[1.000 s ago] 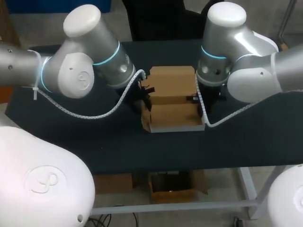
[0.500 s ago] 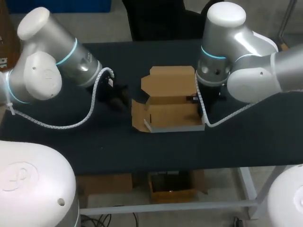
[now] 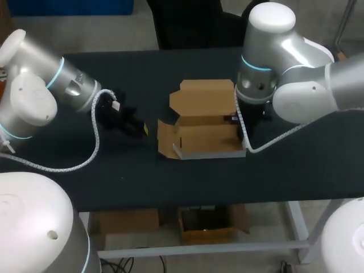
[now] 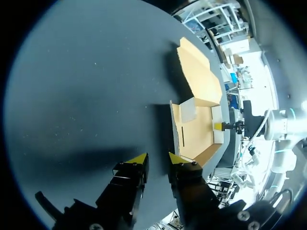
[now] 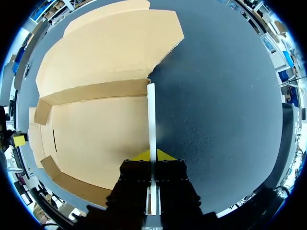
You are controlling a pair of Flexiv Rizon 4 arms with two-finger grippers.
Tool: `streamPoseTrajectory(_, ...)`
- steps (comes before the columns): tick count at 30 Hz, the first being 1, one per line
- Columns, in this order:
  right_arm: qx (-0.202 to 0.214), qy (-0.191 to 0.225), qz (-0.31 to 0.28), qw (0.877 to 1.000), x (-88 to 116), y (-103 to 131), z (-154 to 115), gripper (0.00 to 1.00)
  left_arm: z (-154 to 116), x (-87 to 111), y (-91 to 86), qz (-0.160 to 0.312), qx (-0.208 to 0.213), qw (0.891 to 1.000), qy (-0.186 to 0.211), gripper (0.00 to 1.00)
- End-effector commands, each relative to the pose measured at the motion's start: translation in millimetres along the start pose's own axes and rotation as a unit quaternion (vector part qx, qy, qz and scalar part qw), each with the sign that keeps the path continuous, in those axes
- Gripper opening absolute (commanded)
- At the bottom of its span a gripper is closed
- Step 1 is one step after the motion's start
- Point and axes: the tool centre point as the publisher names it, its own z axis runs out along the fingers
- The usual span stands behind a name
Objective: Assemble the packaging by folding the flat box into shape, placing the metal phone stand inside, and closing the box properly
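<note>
A wide strip of dark table runs between the front edge and the box, so that's the open room. The box sits mid-table with its tray facing up. Its left flap splays out toward the left gripper, which hangs near it, not touching. The left wrist view shows what the head view can't: those fingers stand a narrow gap apart with nothing between them. The right gripper is pinched on the box's white side wall (only its own wrist view shows this, the arm hides it from above). Farthest back, the lid flap lies folded open.
</note>
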Motion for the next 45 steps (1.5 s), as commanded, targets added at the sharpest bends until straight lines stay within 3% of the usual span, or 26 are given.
streamPoseTrajectory(1, 0.001, -0.001, 0.001, 1.000, 0.8, 0.4, -0.2, 0.00, 13.9, -6.0, -9.4, -0.001, -0.014, 0.999, 0.036, 0.26)
streamPoseTrajectory(16, 0.001, -0.001, 0.001, 1.000, 0.8, 0.4, -0.2, 0.00, 48.5, 10.5, -4.5, 0.007, -0.041, 0.993, 0.111, 0.28)
streamPoseTrajectory(27, 0.001, -0.001, 0.001, 1.000, 0.8, 0.4, -0.2, 0.00, 48.1, 45.4, -2.2, 0.036, -0.041, 0.989, 0.140, 0.29)
streamPoseTrajectory(35, 0.001, -0.001, 0.001, 1.000, 0.8, 0.4, -0.2, 0.00, 53.5, 66.0, -2.8, 0.048, -0.046, 0.987, 0.144, 0.32)
streamPoseTrajectory(45, 0.001, -0.001, 0.001, 1.000, 0.8, 0.4, -0.2, 0.00, 62.7, 79.6, -3.2, 0.034, -0.023, 0.994, 0.104, 0.34)
